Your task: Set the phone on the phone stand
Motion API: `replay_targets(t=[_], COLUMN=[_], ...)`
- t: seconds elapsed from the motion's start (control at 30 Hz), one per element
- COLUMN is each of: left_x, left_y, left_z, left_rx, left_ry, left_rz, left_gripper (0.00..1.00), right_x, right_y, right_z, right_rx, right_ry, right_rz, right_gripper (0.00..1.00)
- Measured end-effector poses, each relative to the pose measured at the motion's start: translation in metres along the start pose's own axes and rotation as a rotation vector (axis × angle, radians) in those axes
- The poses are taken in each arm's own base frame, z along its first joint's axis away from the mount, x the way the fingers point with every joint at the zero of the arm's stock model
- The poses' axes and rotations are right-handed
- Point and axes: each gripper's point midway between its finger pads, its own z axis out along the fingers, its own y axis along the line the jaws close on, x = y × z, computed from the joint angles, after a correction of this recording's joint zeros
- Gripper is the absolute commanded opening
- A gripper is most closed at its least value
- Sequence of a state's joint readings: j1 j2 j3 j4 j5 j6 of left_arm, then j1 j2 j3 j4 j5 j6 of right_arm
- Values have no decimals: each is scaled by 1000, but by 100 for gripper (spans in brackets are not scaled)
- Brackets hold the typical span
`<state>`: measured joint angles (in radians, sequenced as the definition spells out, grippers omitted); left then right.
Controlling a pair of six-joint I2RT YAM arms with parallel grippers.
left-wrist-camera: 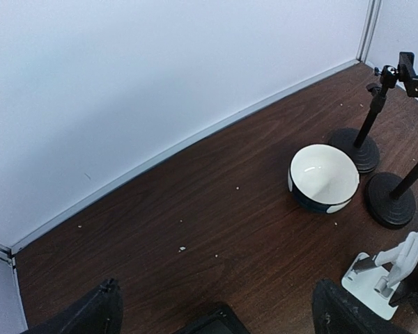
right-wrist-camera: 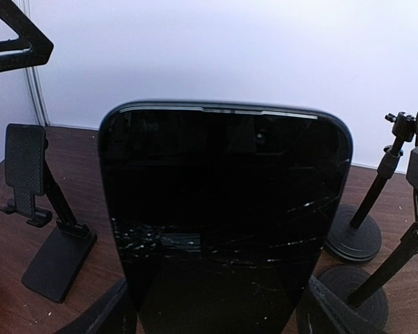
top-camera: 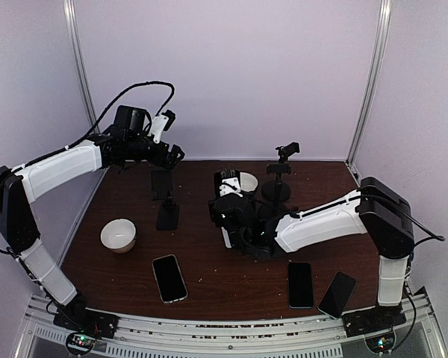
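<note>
A black phone (right-wrist-camera: 223,209) with a cracked screen stands upright and fills the right wrist view. My right gripper (right-wrist-camera: 219,316) is shut on its lower sides, one finger (right-wrist-camera: 108,313) at each edge. In the top view this gripper (top-camera: 235,216) is at the table's middle and hides the phone. A white phone stand (left-wrist-camera: 380,275) is right beside it; only its base corner (top-camera: 226,237) shows from above. My left gripper (left-wrist-camera: 216,313) hangs open and empty above the back left (top-camera: 172,154).
A black folding stand (top-camera: 166,203) is left of the middle. Two black round-base clamp stands (top-camera: 276,188) and a white bowl (top-camera: 248,181) sit behind the right gripper. Another white bowl (top-camera: 119,235) lies at left. Three spare phones (top-camera: 169,277) (top-camera: 299,284) (top-camera: 337,294) lie near the front.
</note>
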<state>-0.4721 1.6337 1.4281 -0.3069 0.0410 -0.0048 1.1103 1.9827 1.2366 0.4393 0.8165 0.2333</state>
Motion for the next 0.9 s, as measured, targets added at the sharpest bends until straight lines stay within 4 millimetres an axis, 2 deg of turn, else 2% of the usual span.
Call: replay_targets(t=[0.53,0.67,0.7,0.9], left_x=[0,0,0,0], left_y=[-1,-1,-1,-1], left_z=[0,0,0,0], left_rx=[4,5,5,7], left_ry=[1,0,0,0], left_rz=[8,11,11,11], left_gripper=[98,98,98,98], right_x=[17,18,18,21], right_y=[-10,-11,-11,-11], right_z=[16,16,16,16], right_rx=[27,26,26,25], right_ry=[8,7,7,16], right_rz=[-10,-8,-8,18], right_gripper=[63,67,69,97])
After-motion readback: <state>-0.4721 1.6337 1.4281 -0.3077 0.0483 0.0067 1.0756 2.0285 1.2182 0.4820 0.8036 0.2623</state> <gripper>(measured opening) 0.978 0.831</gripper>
